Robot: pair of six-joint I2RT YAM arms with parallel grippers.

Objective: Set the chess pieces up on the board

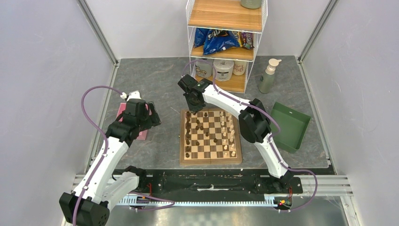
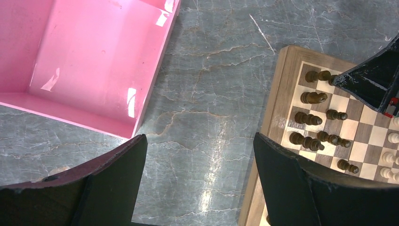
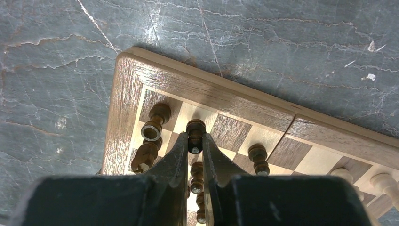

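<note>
board (image 3: 207, 94) corner: dark pieces (image 3: 258, 153) crowd jaws | pink tray (image 2: 94, 56) to board: open tabletop (image 2: 207, 94)

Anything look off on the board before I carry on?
Nothing toppled or off the board that I can see. The dark pieces along its left side stand unevenly, a few further in than the rest. The right gripper is closed on one dark piece near the far left corner.

You are looking at blue snack bags (image 1: 219, 41) and white printed tubs (image 1: 223, 69) on the wire rack with wooden shelves (image 1: 226, 19), but their letters are showing too small to read.
</note>
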